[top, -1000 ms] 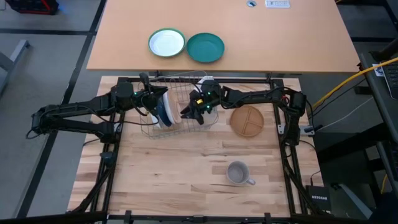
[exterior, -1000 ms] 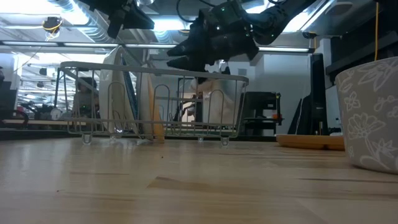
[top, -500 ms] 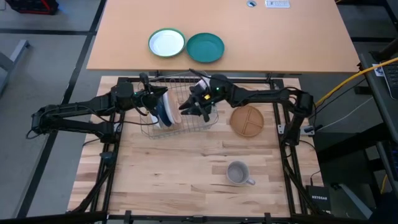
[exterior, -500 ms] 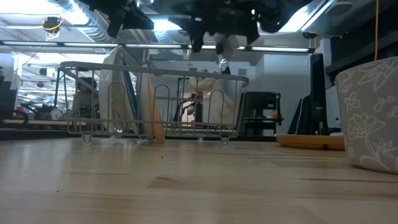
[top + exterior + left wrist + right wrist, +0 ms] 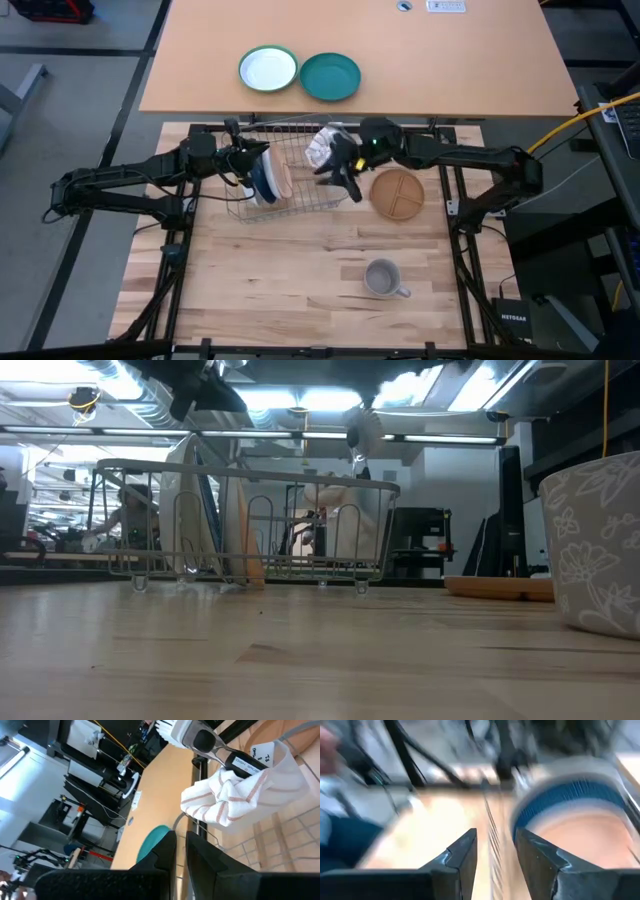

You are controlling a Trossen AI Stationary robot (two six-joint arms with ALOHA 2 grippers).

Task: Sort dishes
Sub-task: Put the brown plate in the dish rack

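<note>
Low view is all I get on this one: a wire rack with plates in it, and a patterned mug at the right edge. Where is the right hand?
Observer: Seen from above, the right hand hangs over the right end of the rack, fingers apart with nothing between them.
Operator: What's the flat tan thing low at the far right?
Observer: A tan plate, lying flat on the table just right of the rack.
Operator: And the left hand?
Observer: The left hand is at the rack's left end, beside the dark blue plate.

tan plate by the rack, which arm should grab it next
Right, probably. The right gripper hangs open and empty just beside the tan plate, while the left gripper is across the rack at the racked plates.
</note>
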